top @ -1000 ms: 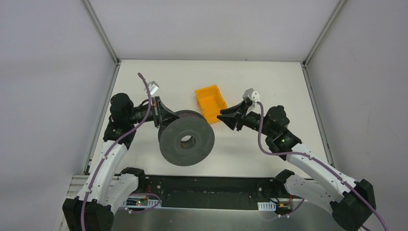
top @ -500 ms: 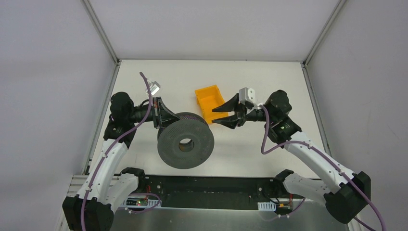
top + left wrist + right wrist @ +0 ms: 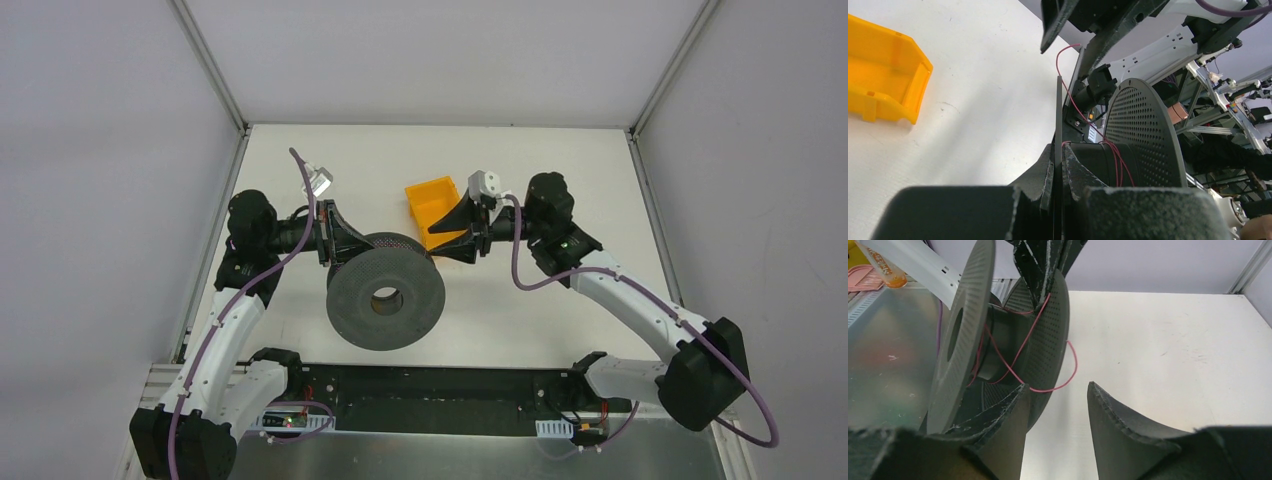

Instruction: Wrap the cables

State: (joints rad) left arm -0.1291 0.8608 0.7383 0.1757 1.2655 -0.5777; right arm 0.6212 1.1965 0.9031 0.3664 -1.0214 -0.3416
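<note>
Right wrist view shows the right tool set wide, with nothing between its fingers. The red cable bows out in a loose loop from between the flanges of the grey perforated spool. The loop hangs just ahead of the gap in the right tool, and its lower end passes close by the tip of the finger on the left of the view. Contact there cannot be confirmed. The rest of the cable runs in a few slack turns around the spool hub.

Left wrist view shows the left tool clamped narrow on the thin edge of one spool flange. The cable rises from the hub toward the right tool's fingertips at the top of the view.

Top external view shows the spool held above the tabletop between the two arms. A yellow bin sits just beyond the right tool.
</note>
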